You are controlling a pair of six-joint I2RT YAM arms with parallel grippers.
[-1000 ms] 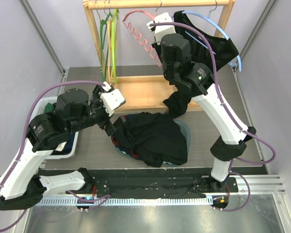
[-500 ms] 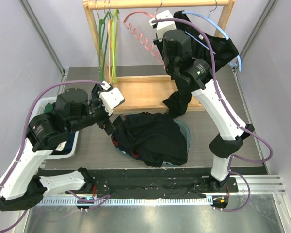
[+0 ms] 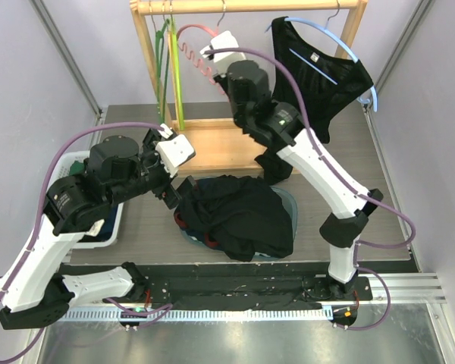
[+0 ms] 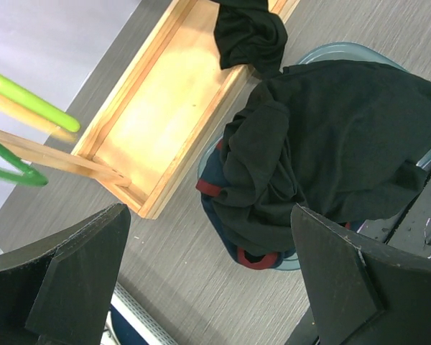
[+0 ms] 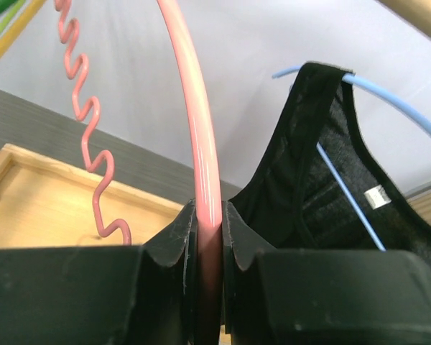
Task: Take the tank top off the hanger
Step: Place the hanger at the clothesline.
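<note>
A black tank top (image 3: 326, 76) hangs on a light blue hanger (image 3: 341, 42) at the right end of the wooden rail (image 3: 250, 6). In the right wrist view the tank top (image 5: 323, 180) and blue hanger (image 5: 388, 100) are to the right of my jaws. My right gripper (image 3: 212, 61) is shut on a bare pink hanger (image 3: 191, 34) left of the tank top, and the pink bar (image 5: 205, 144) runs straight between the jaws of the right gripper (image 5: 208, 215). My left gripper (image 3: 174, 199) is open and holds nothing, high over the table by a heap of dark clothes (image 3: 239, 216). The left gripper (image 4: 208, 212) looks down on that heap (image 4: 330, 136).
The heap lies on a grey-blue round tray (image 3: 290, 205). The rack's wooden base (image 3: 220, 144) has a black garment (image 3: 277, 163) draped over its front edge. Green hangers (image 3: 167, 68) hang at the rail's left end. A white bin (image 3: 110, 227) stands at the left.
My right arm has swung left along the rail with the pink hanger in its grip, away from the tank top, which now shows fully. The left arm has not moved.
</note>
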